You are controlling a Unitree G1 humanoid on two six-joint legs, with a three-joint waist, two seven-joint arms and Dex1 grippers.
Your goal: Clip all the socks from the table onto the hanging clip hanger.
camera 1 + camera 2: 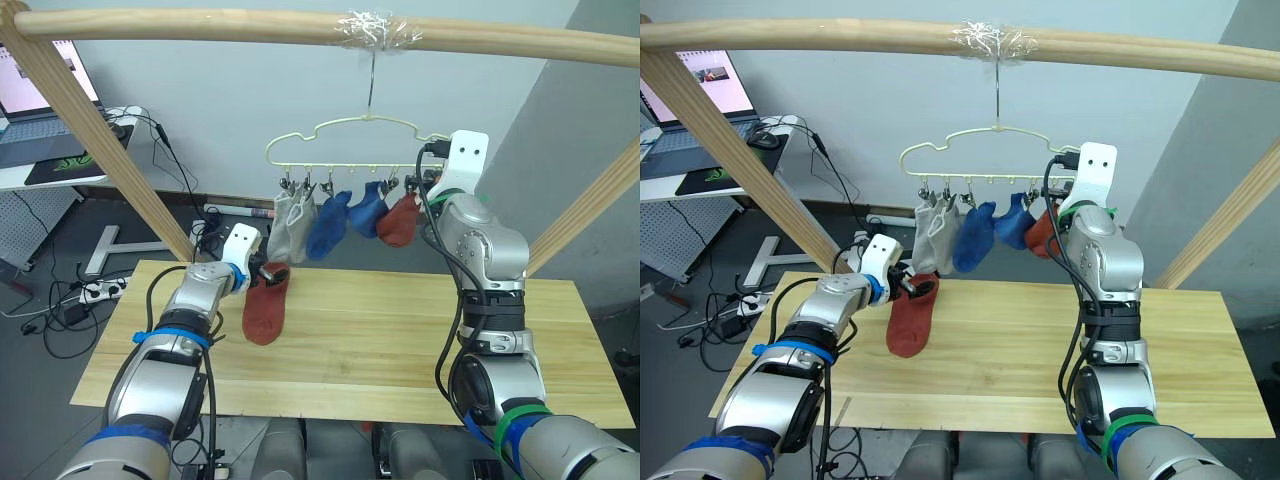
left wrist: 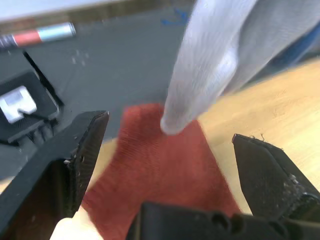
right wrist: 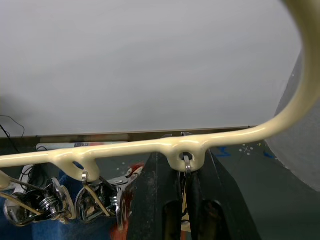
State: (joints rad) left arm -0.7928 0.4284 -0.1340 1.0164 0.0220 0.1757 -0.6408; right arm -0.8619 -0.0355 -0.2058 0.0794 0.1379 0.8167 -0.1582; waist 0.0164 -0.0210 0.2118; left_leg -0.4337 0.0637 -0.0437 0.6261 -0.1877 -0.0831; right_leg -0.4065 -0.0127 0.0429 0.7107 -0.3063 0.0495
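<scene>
We see our left pincer (image 1: 266, 272) spread around the cuff of the red sock (image 1: 267, 304), which lies lengthwise, toe toward us, on the tabletop (image 1: 380, 340).

The counter (image 1: 420, 340) is a rectangular top of light wooden planks with visible grain running along its length. One rust-red sock (image 1: 267, 308) lies directly on it, toward the robot's left side and close to the far edge. The sock rests flat with its length running from the far edge toward the robot, its rounded end nearest the robot. Its far end sits right at the counter's far edge. In the left wrist view the same sock (image 2: 165, 180) spreads over the pale wood, with dark floor beyond the edge. The wood to the sock's right is bare plank.
</scene>
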